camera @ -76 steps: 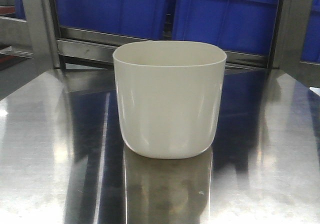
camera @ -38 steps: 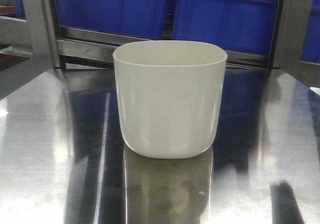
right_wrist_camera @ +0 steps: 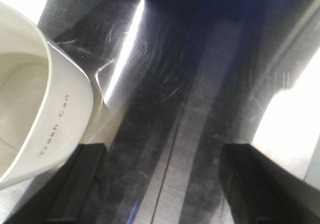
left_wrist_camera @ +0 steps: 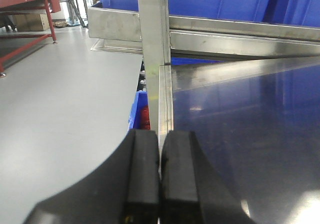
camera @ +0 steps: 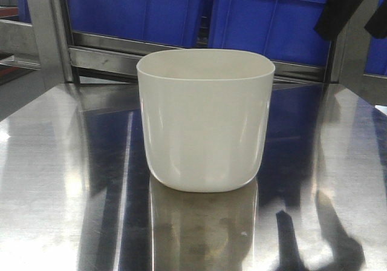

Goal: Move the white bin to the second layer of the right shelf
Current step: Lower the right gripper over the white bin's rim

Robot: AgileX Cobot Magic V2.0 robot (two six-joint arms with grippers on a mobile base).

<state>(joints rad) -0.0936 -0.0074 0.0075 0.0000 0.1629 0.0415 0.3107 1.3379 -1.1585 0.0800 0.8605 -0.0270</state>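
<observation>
The right fingers (right_wrist_camera: 75, 189) are spread wide and empty over the surface (right_wrist_camera: 200, 109), with the white bin (right_wrist_camera: 35, 109) just beside them at ten o'clock, outside the gap. The left fingers (left_wrist_camera: 145, 179) are pressed together on nothing. In the front view a dark arm (camera: 344, 8), likely the right, has newly entered at two o'clock. The bin sits unmoved, so I judge the reach is only starting.

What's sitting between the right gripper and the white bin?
Nothing visible. In the right wrist view the right gripper has its jaws open over bare steel table. The white bin stands right beside the jaw on the picture's left, with no other object between them.
</observation>
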